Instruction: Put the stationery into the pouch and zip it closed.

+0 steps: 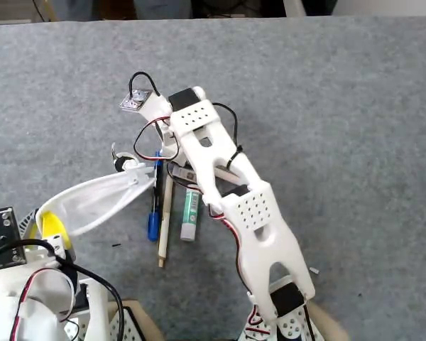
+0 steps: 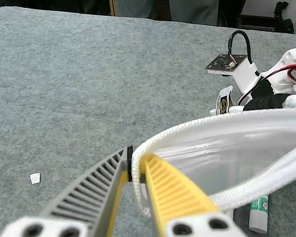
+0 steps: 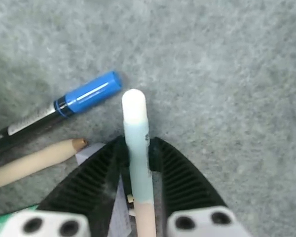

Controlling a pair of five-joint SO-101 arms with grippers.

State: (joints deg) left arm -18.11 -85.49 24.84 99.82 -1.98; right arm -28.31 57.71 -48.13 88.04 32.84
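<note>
Pouch (image 1: 99,199) first — it is white, soft and floppy, and its zip is open. The left pincer (image 2: 137,157) is shut tight on the rim at one end of the pouch. This looks to hold the mouth up and open above the grey surface (image 1: 341,106). The cloth will sag and fold if it is pushed. I think the stiff zip edge, where the pincer grips it, is the best place to hold it.

At the other end of the pouch, the right pincer (image 3: 136,141) is squeezed around a pale blue pen (image 3: 138,168) with a white tip. The pen is thin, hard, light and smooth — it could slip or swing round in a loose grip. The hold is a little way back from the tip, which looks good for poking the tip into the mouth.

Just beside that end of the pouch lie a blue-capped pen (image 1: 154,213), a wooden pencil (image 1: 163,234) and a green and white glue stick (image 1: 190,213). They lie side by side on the surface, outside the pouch. They are light and round, so they may roll. I would grab each one near its middle.
</note>
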